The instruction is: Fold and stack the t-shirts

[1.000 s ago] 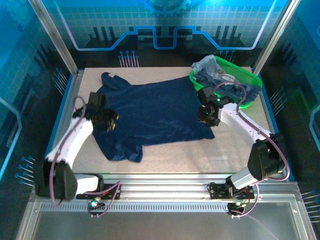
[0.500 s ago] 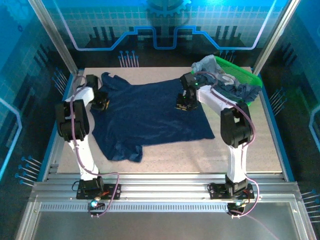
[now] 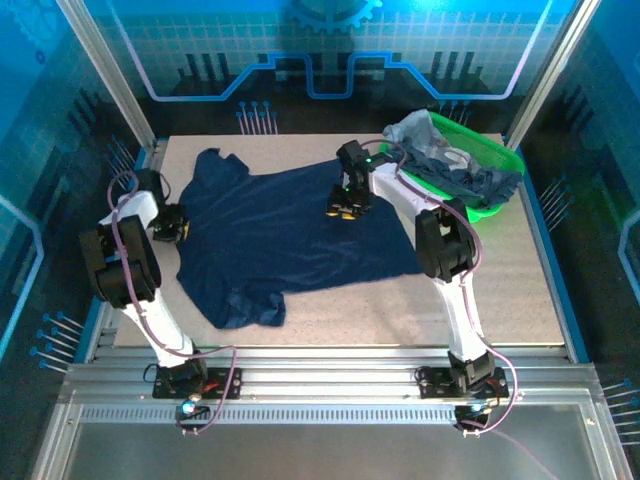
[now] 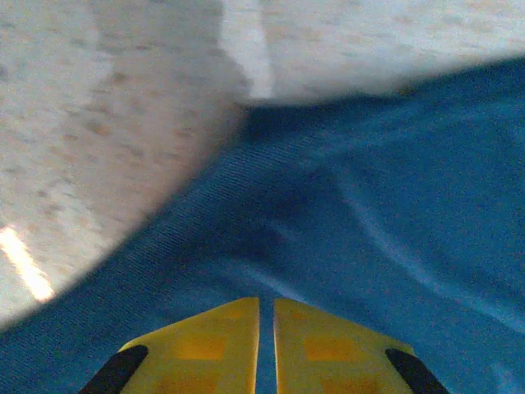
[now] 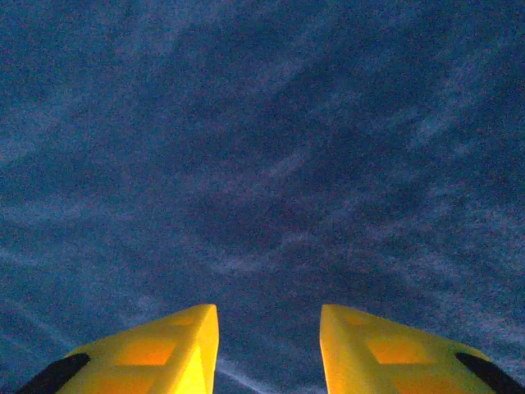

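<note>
A dark navy t-shirt (image 3: 290, 240) lies spread out flat on the speckled table (image 3: 400, 310), one sleeve pointing to the far left. My left gripper (image 3: 172, 226) sits at the shirt's left edge. In the left wrist view its yellow fingers (image 4: 221, 336) are nearly together, with a thin strip of navy cloth (image 4: 369, 213) between them. My right gripper (image 3: 346, 205) hovers over the shirt's far middle part. In the right wrist view it (image 5: 269, 308) is open, with nothing but cloth (image 5: 262, 148) below the gap.
A bright green basket (image 3: 498, 156) stands at the far right corner, with several crumpled grey-blue and navy t-shirts (image 3: 450, 172) in it. Bare table runs along the near edge and at the right. Metal frame posts stand at the far corners.
Both arms swung away from the near side. The left gripper went to the shirt's left edge and closed on it. The right gripper moved left, over the shirt's far middle.
</note>
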You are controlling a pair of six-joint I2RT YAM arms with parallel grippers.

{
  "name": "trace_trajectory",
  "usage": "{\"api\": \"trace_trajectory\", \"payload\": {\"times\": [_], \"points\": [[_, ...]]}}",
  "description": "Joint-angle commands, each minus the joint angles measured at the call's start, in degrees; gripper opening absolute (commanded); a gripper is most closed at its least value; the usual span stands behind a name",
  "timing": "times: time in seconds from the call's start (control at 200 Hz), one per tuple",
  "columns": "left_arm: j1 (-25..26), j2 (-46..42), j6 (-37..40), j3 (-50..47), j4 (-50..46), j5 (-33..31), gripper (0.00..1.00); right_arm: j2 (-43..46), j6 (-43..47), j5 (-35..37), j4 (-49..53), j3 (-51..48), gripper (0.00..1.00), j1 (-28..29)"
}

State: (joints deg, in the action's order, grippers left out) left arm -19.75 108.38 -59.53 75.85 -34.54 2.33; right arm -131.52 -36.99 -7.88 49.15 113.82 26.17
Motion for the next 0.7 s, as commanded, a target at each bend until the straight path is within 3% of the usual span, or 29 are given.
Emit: {"api": "trace_trajectory", "payload": {"times": [0.0,0.125,0.335,0.695], "points": [[5.63,0.07,1.55,9.82,-2.52,-1.12,0.18,-1.03,0.02,1.33,2.42,1.85,0.39,-1.66],[9.51,9.66,2.32,21.72,-5.11,-0.31,0.21,-1.50,0.66,2.58,3.29,3.06,0.39,-3.05],[8.32,22.52,1.06,30.49,-8.26,0.67,0.18,-1.50,2.68,1.76,4.18,3.68,0.39,-3.94],[0.32,7.17,4.03,4.15,-1.49,0.02,0.13,-4.35,5.36,-1.42,6.04,8.46,0.41,-2.10]]}}
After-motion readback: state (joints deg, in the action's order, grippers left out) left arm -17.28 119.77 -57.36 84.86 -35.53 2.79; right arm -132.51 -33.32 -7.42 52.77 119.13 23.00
